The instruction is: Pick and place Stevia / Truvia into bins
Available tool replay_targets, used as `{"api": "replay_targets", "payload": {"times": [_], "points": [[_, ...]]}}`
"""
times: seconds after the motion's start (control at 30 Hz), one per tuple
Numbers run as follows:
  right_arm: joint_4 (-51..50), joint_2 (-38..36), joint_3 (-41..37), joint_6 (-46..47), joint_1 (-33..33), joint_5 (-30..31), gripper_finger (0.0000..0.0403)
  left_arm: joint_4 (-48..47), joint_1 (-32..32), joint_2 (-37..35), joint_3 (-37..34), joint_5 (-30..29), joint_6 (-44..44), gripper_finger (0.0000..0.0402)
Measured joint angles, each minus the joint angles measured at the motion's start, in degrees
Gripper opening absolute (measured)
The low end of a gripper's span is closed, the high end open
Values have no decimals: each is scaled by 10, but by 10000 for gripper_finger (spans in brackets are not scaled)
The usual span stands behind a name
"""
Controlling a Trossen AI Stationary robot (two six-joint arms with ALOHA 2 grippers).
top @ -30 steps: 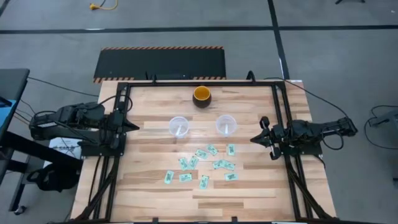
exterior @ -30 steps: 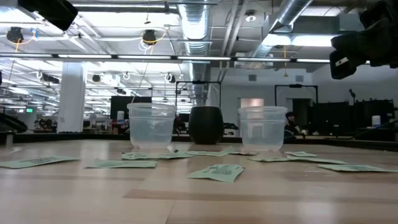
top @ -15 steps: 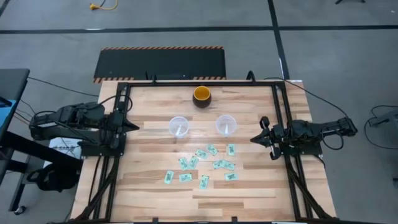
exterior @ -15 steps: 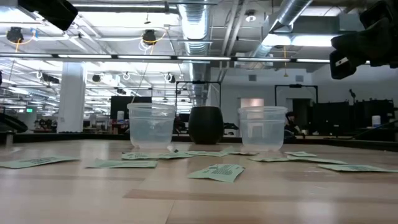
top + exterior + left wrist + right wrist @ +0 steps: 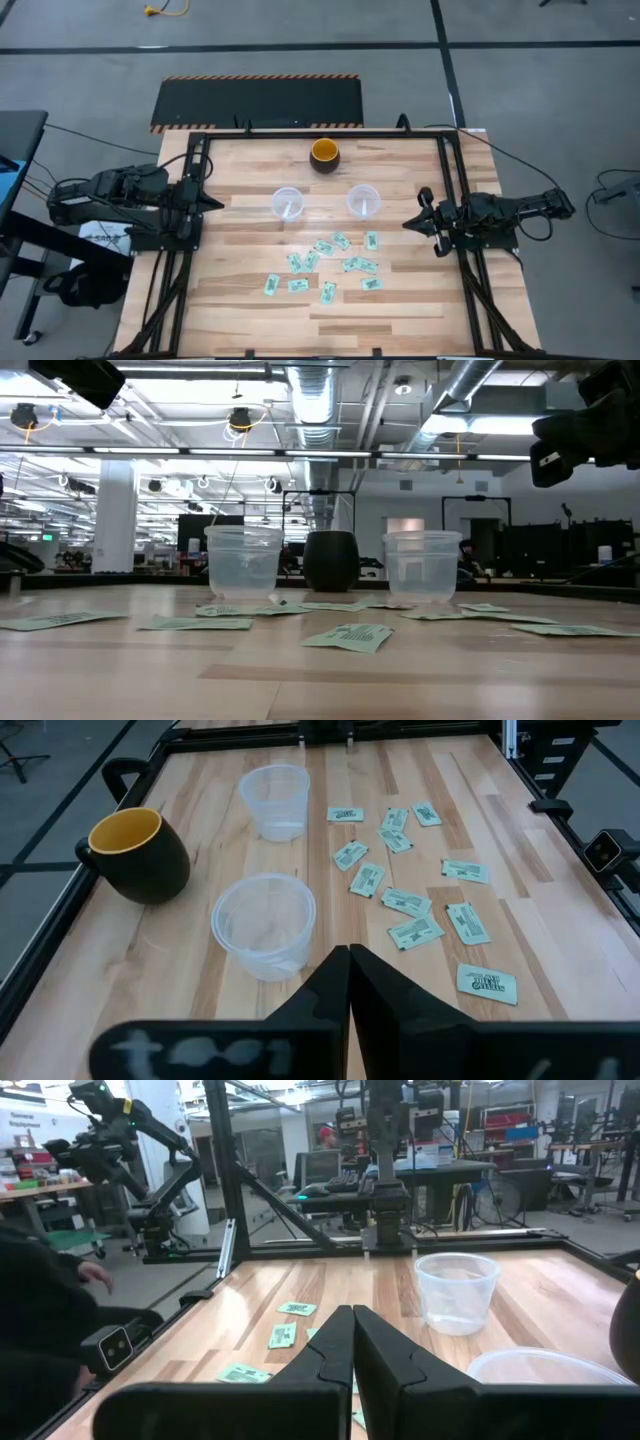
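Note:
Several light green and white sachets (image 5: 330, 262) lie flat on the table's middle and near part, also in the left wrist view (image 5: 415, 895) and low view (image 5: 350, 635). Two clear cups stand upright just beyond them: the left cup (image 5: 287, 203) (image 5: 263, 923) and the right cup (image 5: 363, 200) (image 5: 274, 800) (image 5: 457, 1291). My left gripper (image 5: 216, 203) (image 5: 348, 955) waits shut at the table's left edge, pointing toward the left cup. My right gripper (image 5: 408, 224) (image 5: 352, 1315) waits shut at the right edge, pointing toward the sachets.
A dark mug with an orange inside (image 5: 324, 154) (image 5: 138, 853) stands near the far edge, behind the cups. Black frame rails (image 5: 452, 180) run along the table's left and right sides. A person's dark sleeve and hand (image 5: 60, 1295) show beside the table in the right wrist view.

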Motion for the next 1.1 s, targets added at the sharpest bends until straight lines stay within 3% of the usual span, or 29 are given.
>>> {"api": "replay_targets", "payload": {"times": [0.7,0.8,0.9,1.0,1.1], "points": [[0,0,0,0,0,0,0,7,0,0,0,-3,20,0],[0,0,0,0,0,0,0,61,0,0,-2,-3,11,0],[0,0,0,0,0,0,0,182,0,10,-2,-2,5,0],[0,0,0,0,0,0,0,273,0,30,-3,48,13,0],[0,0,0,0,0,0,0,338,0,55,-39,170,49,0]]}}
